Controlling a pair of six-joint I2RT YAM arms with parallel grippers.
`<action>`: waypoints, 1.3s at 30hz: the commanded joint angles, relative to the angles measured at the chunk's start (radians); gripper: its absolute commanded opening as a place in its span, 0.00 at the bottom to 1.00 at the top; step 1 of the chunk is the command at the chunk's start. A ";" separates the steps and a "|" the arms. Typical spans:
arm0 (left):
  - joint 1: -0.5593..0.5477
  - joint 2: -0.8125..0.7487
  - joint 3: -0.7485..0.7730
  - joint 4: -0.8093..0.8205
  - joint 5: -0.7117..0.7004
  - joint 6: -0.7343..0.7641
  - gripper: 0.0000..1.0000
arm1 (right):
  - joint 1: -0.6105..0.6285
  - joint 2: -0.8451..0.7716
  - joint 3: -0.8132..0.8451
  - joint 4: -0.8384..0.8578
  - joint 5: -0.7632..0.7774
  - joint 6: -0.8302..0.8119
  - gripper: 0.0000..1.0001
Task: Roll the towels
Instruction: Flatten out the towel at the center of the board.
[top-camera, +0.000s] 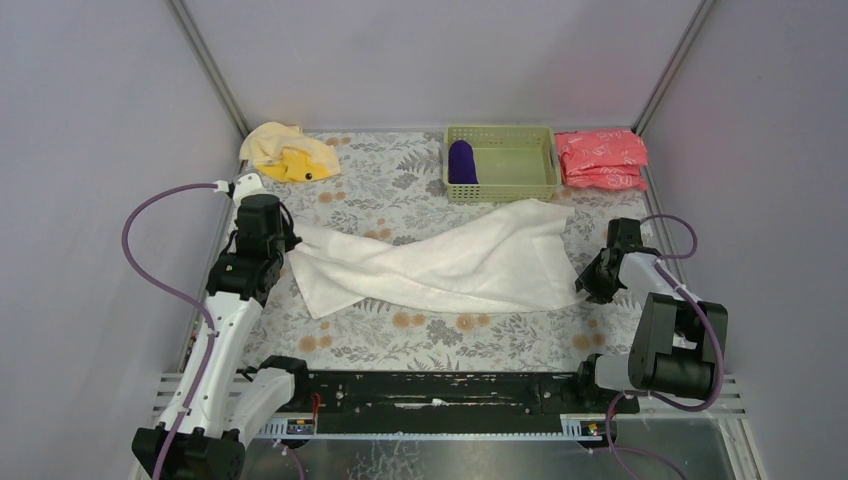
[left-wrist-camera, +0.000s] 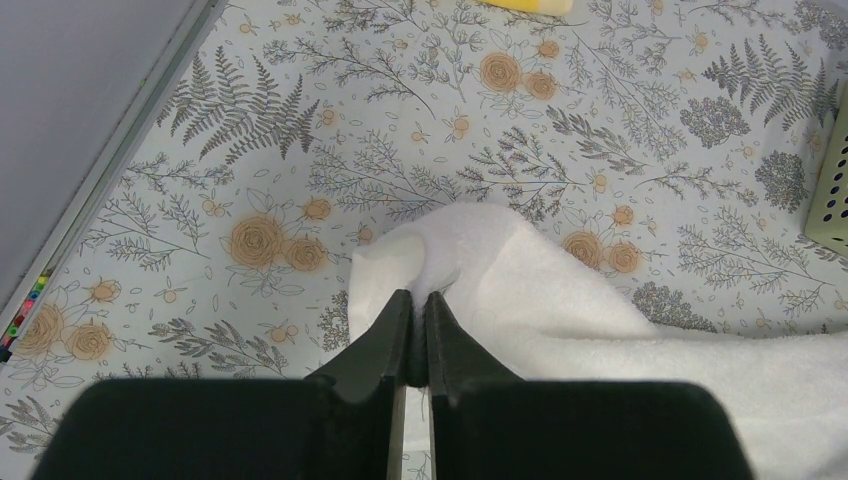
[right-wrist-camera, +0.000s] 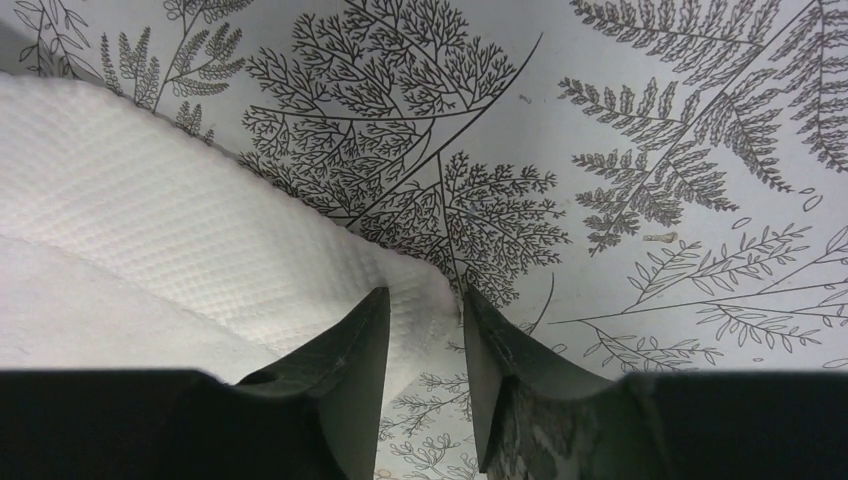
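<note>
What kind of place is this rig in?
Probably a lab data-collection booth, not a home: plain grey panel walls on metal framing, two arms bolted to a rail at the table's edge, and staged props, a white towel and green basket, on a floral tablecloth.

Floral table (top-camera: 400, 180), white towel (top-camera: 440, 265), purple towel (top-camera: 461, 162)

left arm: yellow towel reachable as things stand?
Probably, though not right away. The yellow towel lies just beyond the left gripper, with only bare table between. But that gripper is shut on a corner of the white towel, so it would have to let go first.
</note>
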 joint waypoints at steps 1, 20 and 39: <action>0.007 -0.002 -0.004 0.058 -0.017 0.011 0.00 | -0.012 0.013 -0.040 0.062 -0.049 0.024 0.35; 0.151 0.098 0.261 0.047 -0.029 -0.111 0.00 | -0.080 -0.244 0.467 0.020 0.146 0.143 0.00; 0.170 -0.215 0.671 -0.155 -0.262 -0.190 0.00 | -0.136 -0.540 0.845 -0.219 0.451 -0.121 0.00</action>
